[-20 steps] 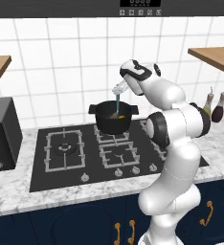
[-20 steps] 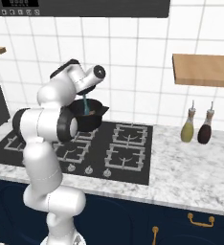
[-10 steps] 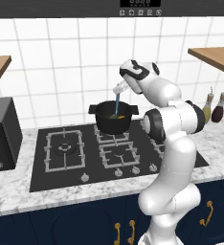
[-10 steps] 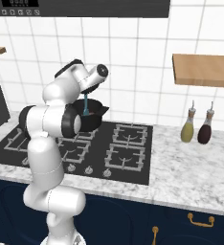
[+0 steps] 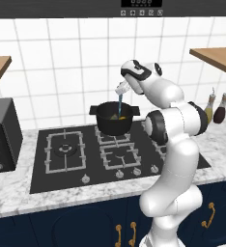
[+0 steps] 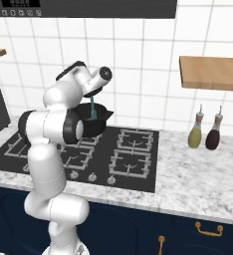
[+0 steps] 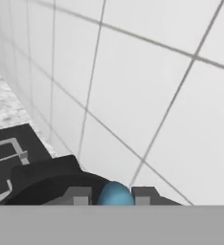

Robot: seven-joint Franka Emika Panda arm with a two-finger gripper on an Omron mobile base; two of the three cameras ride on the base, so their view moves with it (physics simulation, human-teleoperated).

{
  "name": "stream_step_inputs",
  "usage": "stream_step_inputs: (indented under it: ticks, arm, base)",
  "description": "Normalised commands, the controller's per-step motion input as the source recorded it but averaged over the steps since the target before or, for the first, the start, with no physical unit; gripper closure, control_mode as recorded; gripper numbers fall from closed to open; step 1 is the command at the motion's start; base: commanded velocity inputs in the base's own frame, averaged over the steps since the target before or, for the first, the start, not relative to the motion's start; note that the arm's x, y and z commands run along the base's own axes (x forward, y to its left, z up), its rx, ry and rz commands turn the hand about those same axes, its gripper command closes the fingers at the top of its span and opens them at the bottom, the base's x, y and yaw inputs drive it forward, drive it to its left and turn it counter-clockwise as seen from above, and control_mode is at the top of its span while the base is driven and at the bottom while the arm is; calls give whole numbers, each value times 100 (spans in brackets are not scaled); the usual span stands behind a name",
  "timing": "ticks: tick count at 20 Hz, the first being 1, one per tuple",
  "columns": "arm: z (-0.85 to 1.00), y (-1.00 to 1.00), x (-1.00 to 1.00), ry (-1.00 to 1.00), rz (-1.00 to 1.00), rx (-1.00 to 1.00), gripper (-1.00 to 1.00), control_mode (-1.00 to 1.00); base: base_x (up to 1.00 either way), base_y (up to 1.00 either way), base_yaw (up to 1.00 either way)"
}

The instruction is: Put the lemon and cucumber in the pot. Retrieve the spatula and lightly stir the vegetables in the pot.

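The black pot [image 5: 113, 120] stands on the back burner of the hob [image 5: 66, 159], close to the tiled wall. My gripper [image 5: 120, 89] hangs just above it, shut on the top of the teal spatula [image 5: 119, 103], whose handle runs straight down into the pot. Inside the pot a yellow-orange speck, the lemon [image 5: 122, 117], lies beside a yellowish-green bit, the cucumber [image 5: 115, 116]. From the right, the spatula [image 6: 92, 109] drops from the gripper [image 6: 91, 98] into the pot [image 6: 99, 121], half hidden by my arm. In the hand view the spatula's blue end [image 7: 115, 194] sits between the fingertips [image 7: 80, 196].
Two bottles [image 5: 215, 107] stand on the marble counter to the right, under a wooden shelf [image 5: 216, 57]. A black appliance [image 5: 1, 135] sits at the left end of the counter. The front burners [image 6: 131, 164] carry nothing. The wall lies right behind the pot.
The hand and spatula have barely shifted over the pot; the arm's elbow has swung slightly. The grip on the spatula is unchanged.
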Motion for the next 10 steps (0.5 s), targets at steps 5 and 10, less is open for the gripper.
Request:
stream_step_inputs:
  ticks: [5,10]
  arm:
    - [-79,0,6,8,0,-7,100,-100]
    - [-65,0,-23,16,1,0,100,-100]
  base:
    - [0,0,0]
    - [0,0,0]
